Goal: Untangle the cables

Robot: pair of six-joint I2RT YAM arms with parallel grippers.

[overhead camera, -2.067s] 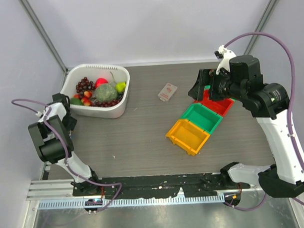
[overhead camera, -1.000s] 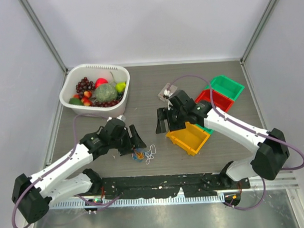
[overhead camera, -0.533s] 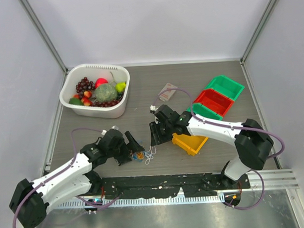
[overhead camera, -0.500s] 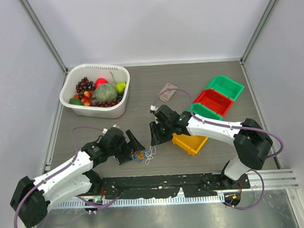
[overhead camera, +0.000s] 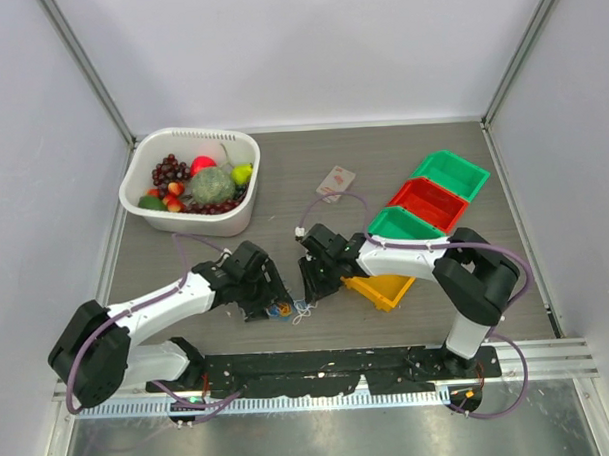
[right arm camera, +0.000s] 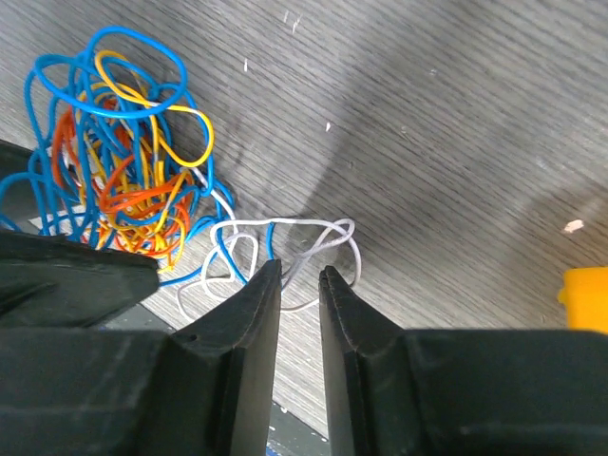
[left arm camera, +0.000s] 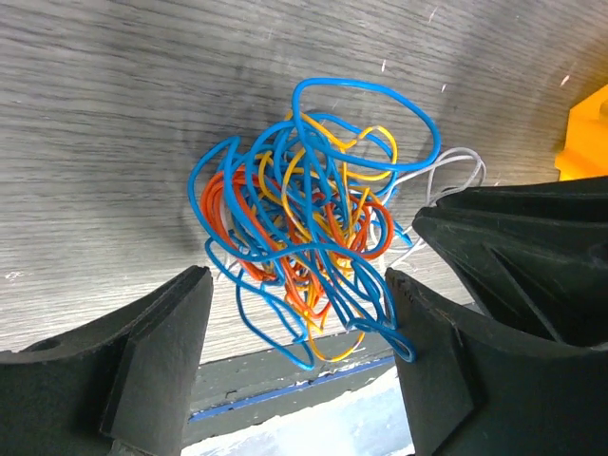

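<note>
Down low over the desk (overhead camera: 282,169) now, and we have both arms meeting at the cables (left arm camera: 304,237). Our left end effector (left arm camera: 299,290) is spread wide, one of its fingers (left arm camera: 152,351) on each side. The knot of blue, orange-yellow and red loops lies right between them, flat on the wood grain. A blue loop hangs close to the inner face of the other finger, but we cannot tell if it touches.

Over on the right wrist view, our right end effector (right arm camera: 299,274) is narrow, with just a thin slit left between its fingers (right arm camera: 237,323). The white cable (right arm camera: 332,224) curls just ahead of those tips and crosses the slit right at them. Whether it is pinched, we cannot tell. The coloured bundle sits ahead and off to the left of the tips, up against the white loops.

From above, we see the two end effectors facing each other across the tangle, very near one another. The yellow bin (overhead camera: 385,287) lies just behind the right end effector, beside its wrist.
</note>
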